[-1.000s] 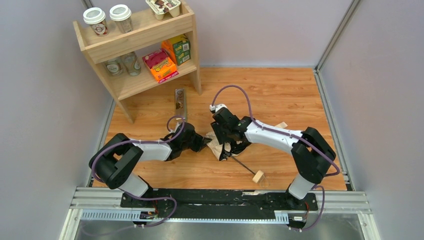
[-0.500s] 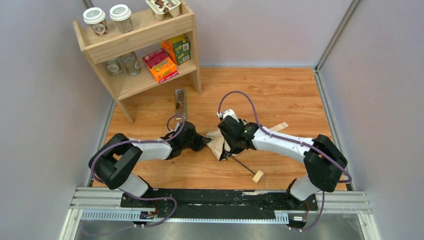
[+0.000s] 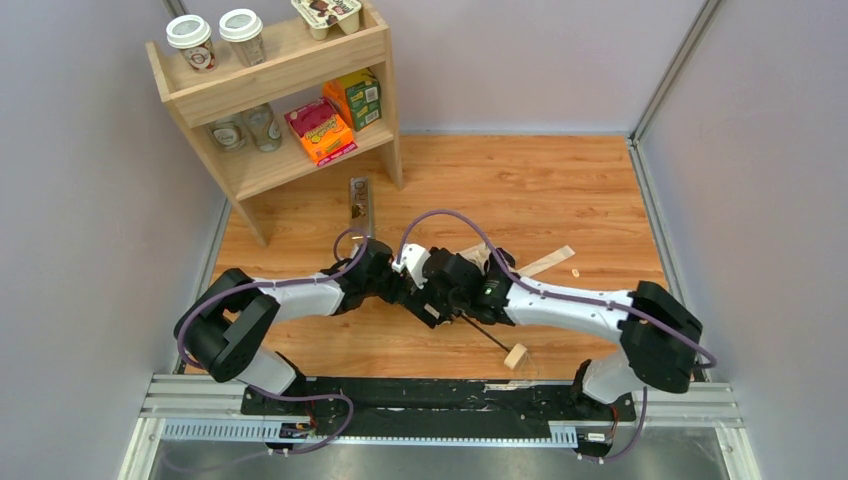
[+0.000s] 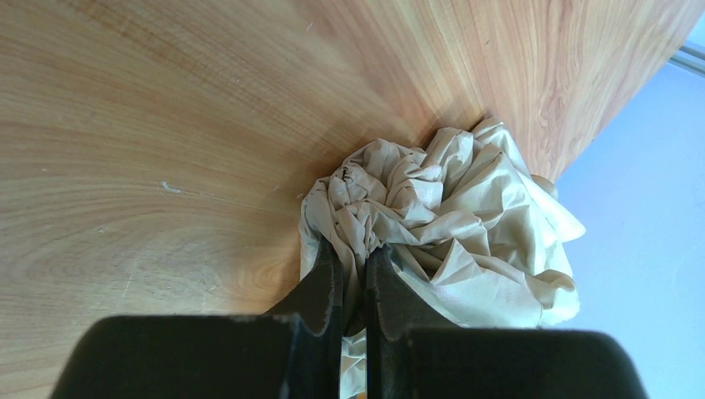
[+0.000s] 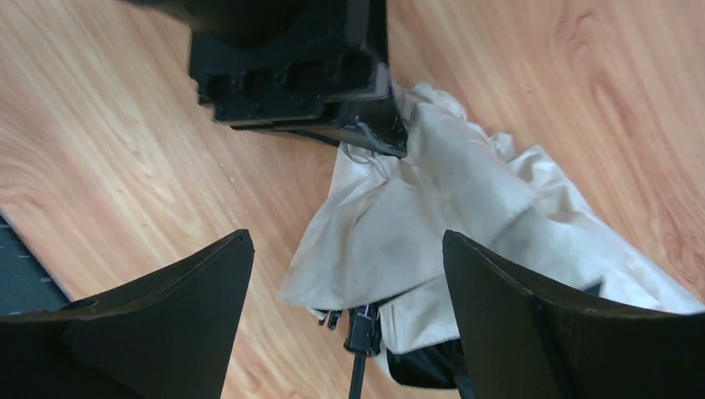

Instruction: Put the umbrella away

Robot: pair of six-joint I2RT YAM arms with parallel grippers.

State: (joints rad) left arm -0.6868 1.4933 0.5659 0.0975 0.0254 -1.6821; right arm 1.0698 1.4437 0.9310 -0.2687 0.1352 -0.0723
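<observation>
Left wrist view has the left tool (image 4: pixel 353 253) closed down to a narrow slit on a fold of the umbrella (image 4: pixel 453 216). Its pale beige canopy is bunched into a crumpled heap on the wooden worktop (image 4: pixel 150 125) just past the fingertips.

Right wrist view shows the right tool (image 5: pixel 345 249) spread wide and holding nothing, with the fabric lying below and between its two dark fingers. Whether they touch the cloth cannot be told. In that view the left tool's black body sits at the top, pinching the far edge of the cloth. The thin black shaft (image 5: pixel 359 374) comes out from under the canopy at the bottom.

Top external view places both tools nose to nose near the middle of the worktop, with the canopy largely hidden beneath them. The shaft runs toward the near right and ends in a small light wooden handle (image 3: pixel 516 354), which lies on the worktop apart from either tool. A wooden shelf unit (image 3: pixel 290 150) stands at the far left, well apart from the umbrella, with paper cups (image 3: pixel 190 42) and boxes (image 3: pixel 322 130) on it.
</observation>
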